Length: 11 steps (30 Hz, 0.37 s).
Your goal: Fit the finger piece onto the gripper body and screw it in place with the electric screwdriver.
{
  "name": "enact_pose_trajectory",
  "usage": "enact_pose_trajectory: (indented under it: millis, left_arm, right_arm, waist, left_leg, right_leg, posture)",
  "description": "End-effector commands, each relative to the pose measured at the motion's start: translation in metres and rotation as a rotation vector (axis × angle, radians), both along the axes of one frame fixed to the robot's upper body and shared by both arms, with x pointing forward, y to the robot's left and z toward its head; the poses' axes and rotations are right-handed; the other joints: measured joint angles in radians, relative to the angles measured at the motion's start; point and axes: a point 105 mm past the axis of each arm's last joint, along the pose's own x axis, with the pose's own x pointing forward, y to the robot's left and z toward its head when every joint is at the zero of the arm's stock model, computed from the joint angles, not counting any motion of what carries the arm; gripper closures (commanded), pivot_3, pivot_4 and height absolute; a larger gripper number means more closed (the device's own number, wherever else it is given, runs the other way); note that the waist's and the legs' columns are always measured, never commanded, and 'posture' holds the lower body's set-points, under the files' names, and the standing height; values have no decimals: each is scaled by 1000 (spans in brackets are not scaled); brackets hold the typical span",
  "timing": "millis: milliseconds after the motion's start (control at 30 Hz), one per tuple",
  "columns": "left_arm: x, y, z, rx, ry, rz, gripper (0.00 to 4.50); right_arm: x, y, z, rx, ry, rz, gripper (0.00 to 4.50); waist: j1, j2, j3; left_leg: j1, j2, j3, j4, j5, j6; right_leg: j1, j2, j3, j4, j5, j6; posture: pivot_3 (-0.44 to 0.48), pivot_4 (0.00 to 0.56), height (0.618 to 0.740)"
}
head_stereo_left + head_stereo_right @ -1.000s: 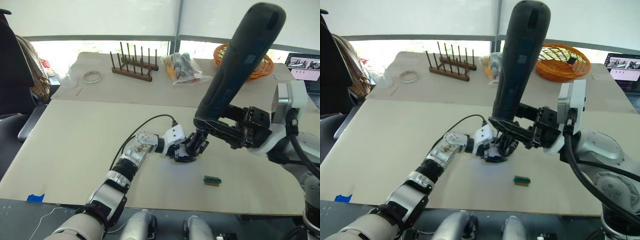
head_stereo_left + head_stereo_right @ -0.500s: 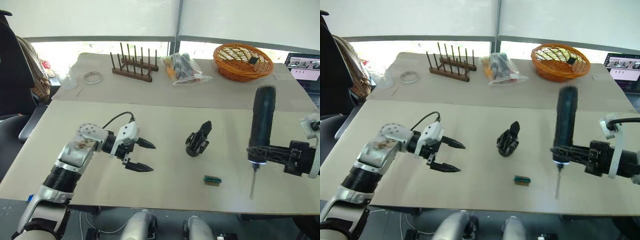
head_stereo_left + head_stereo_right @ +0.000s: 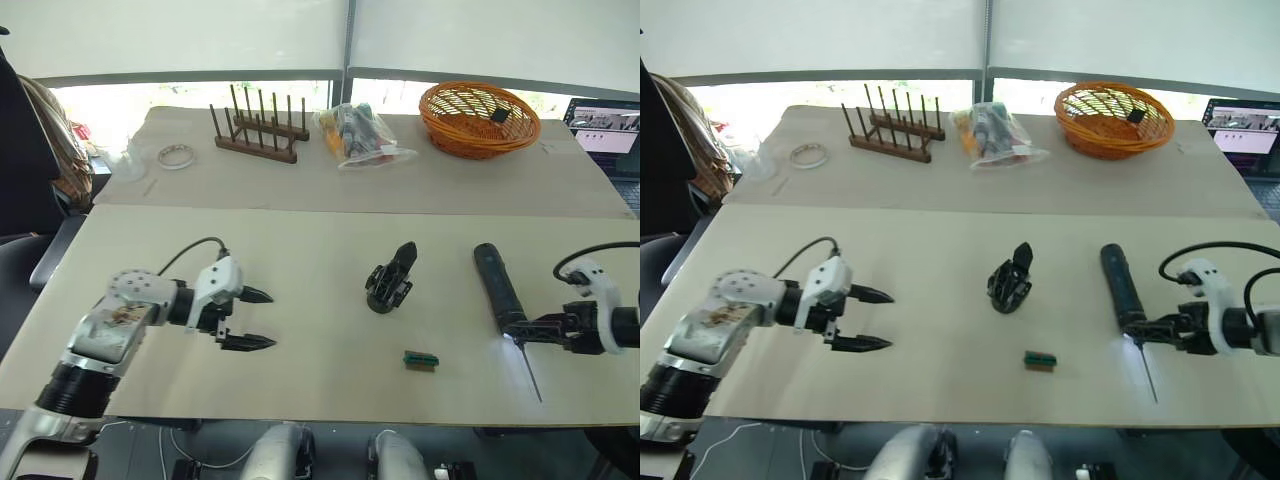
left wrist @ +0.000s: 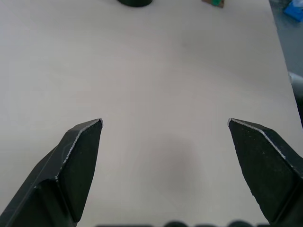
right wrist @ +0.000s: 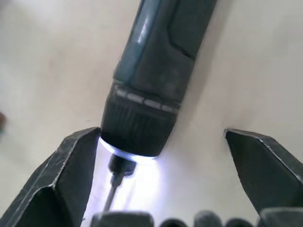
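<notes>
Gripper body: the gripper body (image 3: 387, 288) stands mid-tabletop with the finger piece (image 3: 403, 256) rising tilted from its top, apparently fitted on; whether a screw is seated cannot be seen.

Electric screwdriver: the electric screwdriver (image 3: 497, 285) lies flat, right of the gripper body and well apart, bit pointing to the near edge, tip light on.

Right gripper: the right gripper (image 5: 161, 156) is spread wide around the screwdriver's collar, one finger touching it, the other clear; released rather than grasping, likely because the tool is laid down within reach.

Left gripper: the left gripper (image 3: 252, 319) hovers left of the gripper body, well apart, parted and empty, leaving the assembly free.

Green-and-black block: the block (image 3: 421, 359) lies loose, near and in front of the gripper body.

Tabletop: the pale tabletop (image 3: 300, 250) is a smooth, matte board.

Room: behind the gripper body stand a wooden peg rack (image 3: 254, 134), a tape roll (image 3: 174, 157), a clear bag of parts (image 3: 357, 136) and an orange basket (image 3: 479, 118); bright blinded windows beyond.
</notes>
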Motion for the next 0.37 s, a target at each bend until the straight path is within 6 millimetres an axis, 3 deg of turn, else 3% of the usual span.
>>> enact_pose_trajectory:
  millis: [33,167,233,367]
  left_arm:
    - [-5,24,34,-32,-25,60,0]
    - [-19,59,51,-13,25,128,0]
    - [-15,72,52,17,-12,168,0]
    - [3,59,58,-54,-87,166,0]
  right_arm:
    - [-7,-10,66,-70,-284,167,56]
    - [-33,-27,88,-88,-348,198,56]
    - [-41,-42,91,-123,-352,153,56]
    - [-39,-62,91,-184,-391,71,56]
  waist:
    - [-4,2,1]
    - [-14,3,1]
    - [-14,3,1]
    - [-10,4,1]
  left_leg:
    - [1,0,0,0,0,0]
    - [7,2,0,-3,-4,-10]
    - [9,3,0,-4,-5,-11]
    - [9,3,0,-4,-5,-13]
  right_leg:
    - [0,0,1,0,0,0]
    - [0,2,2,0,0,0]
    - [2,4,1,0,-1,-2]
    - [1,3,2,1,-2,-3]
  posture:
    - [0,150,740]
    - [0,150,740]
    - [0,150,740]
    - [0,150,740]
